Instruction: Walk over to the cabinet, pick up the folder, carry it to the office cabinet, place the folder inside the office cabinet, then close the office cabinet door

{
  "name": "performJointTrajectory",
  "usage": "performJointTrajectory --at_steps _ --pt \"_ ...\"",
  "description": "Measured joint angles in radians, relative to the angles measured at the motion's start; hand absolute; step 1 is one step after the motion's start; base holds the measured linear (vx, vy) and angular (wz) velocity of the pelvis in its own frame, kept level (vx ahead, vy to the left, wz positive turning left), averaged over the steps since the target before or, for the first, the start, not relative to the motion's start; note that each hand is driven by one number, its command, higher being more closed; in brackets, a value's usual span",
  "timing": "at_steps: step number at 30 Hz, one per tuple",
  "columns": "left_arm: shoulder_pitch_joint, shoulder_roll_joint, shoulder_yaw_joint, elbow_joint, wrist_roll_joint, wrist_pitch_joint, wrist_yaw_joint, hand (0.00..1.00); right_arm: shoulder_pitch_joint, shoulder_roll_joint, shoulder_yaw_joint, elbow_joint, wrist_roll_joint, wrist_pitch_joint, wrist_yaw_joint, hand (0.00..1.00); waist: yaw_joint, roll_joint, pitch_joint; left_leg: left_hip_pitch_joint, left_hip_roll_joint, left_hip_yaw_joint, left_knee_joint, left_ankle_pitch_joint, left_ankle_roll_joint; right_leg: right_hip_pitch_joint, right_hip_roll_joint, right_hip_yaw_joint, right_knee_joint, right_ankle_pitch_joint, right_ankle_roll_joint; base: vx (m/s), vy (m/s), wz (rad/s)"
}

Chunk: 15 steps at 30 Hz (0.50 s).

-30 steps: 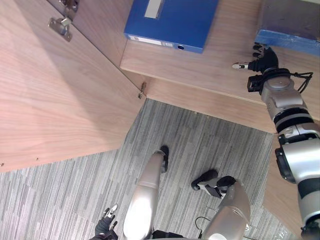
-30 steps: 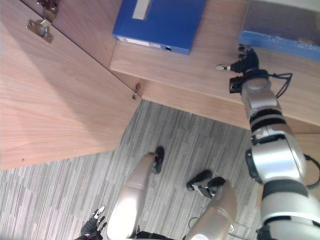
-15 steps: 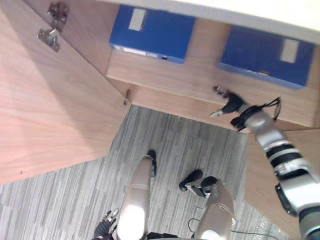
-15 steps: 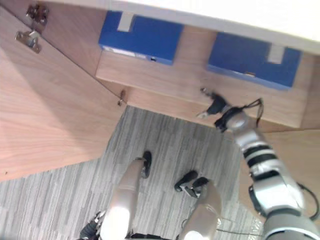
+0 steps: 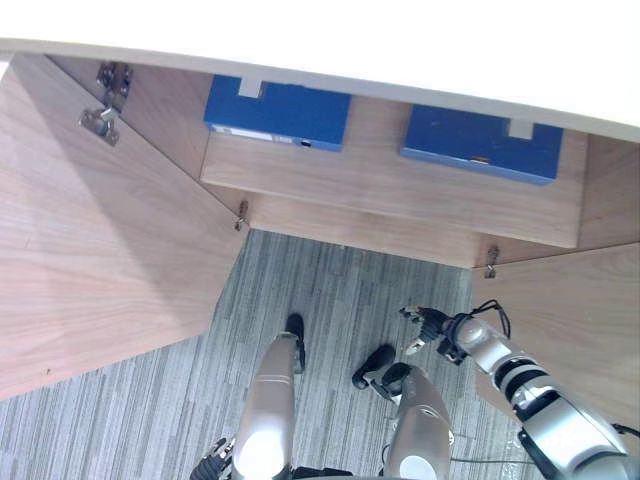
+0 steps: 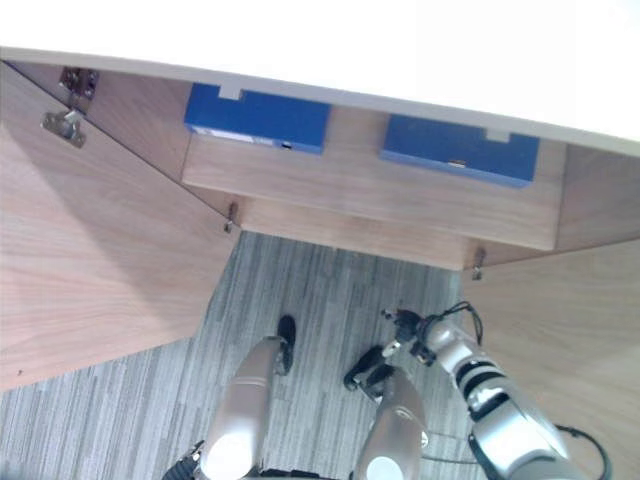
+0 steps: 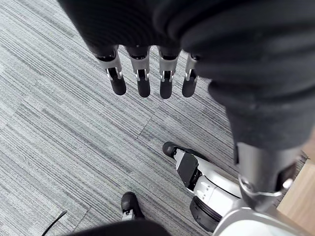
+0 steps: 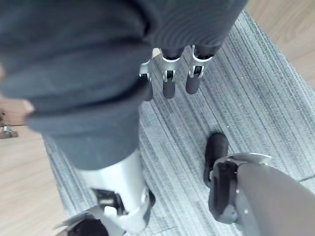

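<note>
Folders: two blue folders lie flat on the shelf (image 5: pixel 380 190) of the office cabinet (image 5: pixel 420 45). The left folder (image 5: pixel 278 108) is at the shelf's left end and the right folder (image 5: pixel 482 143) is near its right end. Both sit toward the back edge, well apart. I cannot tell which one is the task's folder, but the placing step looks done.

Why so placed: set back from the front edge, neither folder should block a closing door.

Doors: the left door (image 5: pixel 100 260) and the right door (image 5: pixel 570 320) both swing wide over the carpet floor (image 5: pixel 340 290), so the closing is not yet done.

Right hand: the right hand (image 5: pixel 428 325) hangs low over the floor, clear of the shelf and near the right door's inner face. In the right wrist view its fingers (image 8: pixel 169 86) are straight and apart, holding nothing. That probably leaves it free to get behind the door and push.

Left hand: the left hand (image 5: pixel 218 458) hangs idle at the robot's side. Its fingers (image 7: pixel 143 81) are straight and empty over the floor.

Next move calls for: reaching a door's outer face or free edge without brushing the hinges (image 5: pixel 100 122).
</note>
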Motion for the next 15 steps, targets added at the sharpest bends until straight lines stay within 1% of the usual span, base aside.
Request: performJointTrajectory --at_steps 1,2,3,4,5,6,7,9,10,11,12,13,14,15 --pt "-0.001 0.000 0.004 -0.001 0.000 0.000 0.003 0.00 0.007 0.029 -0.020 0.001 0.000 0.004 -0.011 0.00 0.000 0.000 0.001 0.023 0.009 0.011 -0.027 0.010 -0.001 0.018 0.018 0.003 -0.039 0.018 -0.001 -0.01 -0.051 -0.58" --pt "-0.006 -0.005 0.027 -0.001 0.000 0.003 0.006 0.00 0.030 0.091 -0.061 0.009 -0.002 0.007 -0.039 0.00 -0.001 -0.001 0.002 0.072 0.024 0.030 -0.081 0.030 -0.005 0.056 0.056 0.012 -0.115 0.055 -0.002 0.03 -0.031 -0.46" --pt "-0.008 -0.010 0.046 -0.001 0.000 0.004 0.011 0.00 0.044 0.126 -0.091 0.021 -0.002 0.006 -0.058 0.00 -0.002 -0.001 0.002 0.098 0.029 0.037 -0.102 0.038 -0.011 0.081 0.074 0.015 -0.155 0.075 0.000 0.06 -0.027 -0.54" --pt "-0.013 -0.024 0.104 -0.001 0.000 0.005 0.019 0.00 0.079 0.208 -0.190 0.060 0.002 0.005 -0.091 0.00 -0.014 -0.001 0.002 0.152 0.046 0.046 -0.137 0.045 -0.018 0.140 0.113 0.019 -0.232 0.108 0.002 0.08 -0.022 -0.48" --pt "-0.021 -0.042 0.167 -0.001 0.001 0.005 0.035 0.00 0.117 0.285 -0.328 0.117 0.005 0.004 -0.145 0.00 -0.023 -0.004 -0.001 0.206 0.059 0.063 -0.163 0.046 -0.023 0.197 0.144 0.029 -0.297 0.133 0.006 0.08 -0.021 -0.46" --pt "-0.025 -0.052 0.197 -0.001 0.004 0.003 0.043 0.00 0.136 0.314 -0.396 0.147 0.010 0.005 -0.174 0.00 -0.024 -0.006 -0.008 0.229 0.063 0.072 -0.174 0.044 -0.025 0.217 0.157 0.041 -0.322 0.142 0.009 0.08 -0.017 -0.42" --pt "-0.033 -0.072 0.242 0.001 0.010 0.002 0.064 0.00 0.181 0.348 -0.503 0.194 0.039 0.006 -0.238 0.00 -0.032 -0.006 -0.036 0.254 0.072 0.087 -0.185 0.037 -0.034 0.243 0.173 0.050 -0.359 0.152 0.015 0.11 0.000 -0.35" --pt "-0.045 -0.098 0.298 0.005 0.017 -0.002 0.101 0.00 0.257 0.381 -0.639 0.227 0.084 0.007 -0.329 0.00 -0.040 -0.006 -0.058 0.300 0.094 0.103 -0.164 0.015 -0.049 0.295 0.201 0.072 -0.394 0.159 0.014 0.14 0.004 -0.47" --pt "-0.054 -0.116 0.332 0.013 0.024 -0.004 0.135 0.00 0.314 0.404 -0.725 0.229 0.117 0.008 -0.388 0.00 -0.040 -0.011 -0.071 0.326 0.108 0.099 -0.114 0.006 -0.059 0.333 0.219 0.098 -0.407 0.159 0.013 0.14 -0.010 -0.68" --pt "-0.056 -0.129 0.355 0.019 0.030 -0.004 0.163 0.00 0.354 0.420 -0.781 0.229 0.150 0.008 -0.429 0.00 -0.040 -0.017 -0.092 0.340 0.111 0.082 -0.079 0.004 -0.062 0.356 0.228 0.122 -0.415 0.160 0.013 0.17 0.003 -1.02" --pt "-0.057 -0.168 0.384 0.021 0.035 -0.004 0.203 0.00 0.408 0.427 -0.834 0.221 0.201 0.002 -0.480 0.00 -0.042 -0.020 -0.152 0.365 0.104 0.051 -0.059 0.000 -0.065 0.368 0.235 0.170 -0.424 0.166 0.010 0.13 0.013 -0.94" --pt "-0.059 -0.181 0.403 0.020 0.032 -0.006 0.213 0.00 0.425 0.427 -0.845 0.216 0.210 0.002 -0.493 0.00 -0.041 -0.019 -0.177 0.371 0.099 0.029 -0.053 -0.007 -0.066 0.371 0.238 0.184 -0.431 0.169 0.009 0.09 0.036 -0.99" --pt "-0.058 -0.190 0.410 0.022 0.038 -0.009 0.232 0.00 0.447 0.427 -0.846 0.213 0.220 0.002 -0.506 0.00 -0.040 -0.024 -0.209 0.392 0.077 -0.037 -0.086 -0.045 -0.077 0.376 0.245 0.216 -0.442 0.174 0.008 0.06 0.101 -0.97" --pt "-0.052 -0.199 0.412 0.021 0.040 -0.011 0.250 0.00 0.471 0.429 -0.848 0.207 0.230 0.002 -0.511 0.00 -0.043 -0.010 -0.248 0.440 0.039 -0.126 -0.152 -0.063 -0.081 0.375 0.259 0.264 -0.445 0.177 0.009 0.04 0.089 -1.03"
